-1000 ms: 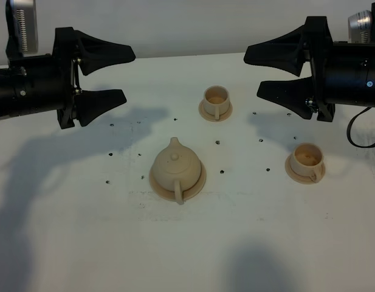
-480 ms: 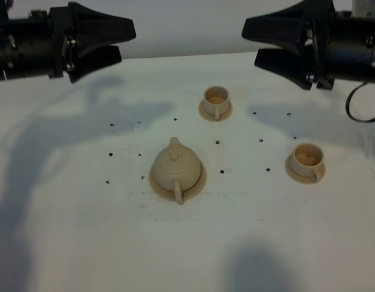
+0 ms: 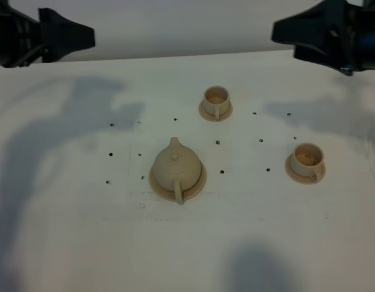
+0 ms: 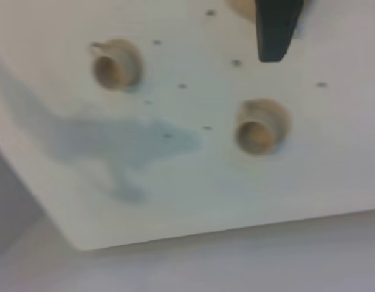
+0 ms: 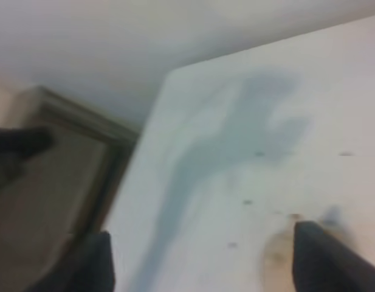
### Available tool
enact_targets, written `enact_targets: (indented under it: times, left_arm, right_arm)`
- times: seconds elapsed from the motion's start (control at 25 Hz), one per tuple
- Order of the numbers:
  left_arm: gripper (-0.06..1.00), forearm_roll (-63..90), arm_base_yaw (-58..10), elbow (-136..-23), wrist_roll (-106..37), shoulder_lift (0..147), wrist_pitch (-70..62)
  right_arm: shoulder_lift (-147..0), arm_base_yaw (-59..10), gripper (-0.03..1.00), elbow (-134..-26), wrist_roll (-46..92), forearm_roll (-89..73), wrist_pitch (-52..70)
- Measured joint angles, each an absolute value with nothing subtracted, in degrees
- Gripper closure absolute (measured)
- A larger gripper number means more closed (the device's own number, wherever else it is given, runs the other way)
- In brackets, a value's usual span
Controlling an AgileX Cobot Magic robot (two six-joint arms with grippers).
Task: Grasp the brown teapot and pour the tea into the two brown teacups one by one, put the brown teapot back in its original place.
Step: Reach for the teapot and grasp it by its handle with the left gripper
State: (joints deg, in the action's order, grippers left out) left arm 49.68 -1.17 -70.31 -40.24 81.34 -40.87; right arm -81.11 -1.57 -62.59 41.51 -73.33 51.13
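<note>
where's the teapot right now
In the high view the teapot sits on its wide saucer near the table's middle, left of the near cup and in front of the far cup.

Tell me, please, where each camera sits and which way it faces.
Exterior high: mounted high, looking down on the table, brown teapot, far teacup and right-hand teacup; left gripper and right gripper at the far corners.
Left wrist: on the left arm, looking down at both teacups; one finger shows.
Right wrist: on the right arm, facing the table's edge; two fingers show.
Shared: exterior and left wrist see the teacups.
</note>
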Motion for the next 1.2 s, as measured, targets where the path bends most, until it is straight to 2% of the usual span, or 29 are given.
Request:
enact_targets:
  times: [0.36, 0.64, 0.88, 1.2]
  left_arm:
    - [0.26, 42.2, -1.2, -69.0, -36.5, 80.8, -38.2]
    - [0.30, 39.3, -1.7, -68.3, -36.4, 80.8, -39.2]
    - [0.36, 29.2, -10.9, -68.3, -33.0, 80.8, -38.7]
    - [0.37, 16.7, -23.0, -68.3, -25.2, 84.4, -37.6]
  right_arm:
    - [-69.7, 0.2, 0.37, -62.6, 28.3, -44.6, 49.5]
    - [-57.3, 0.4, 0.37, -62.6, 13.9, -23.3, 54.8]
    - [-44.6, 0.4, 0.37, -62.6, 7.7, -13.6, 63.7]
    - [-30.5, 0.4, 0.37, -62.6, 2.6, -7.5, 70.0]
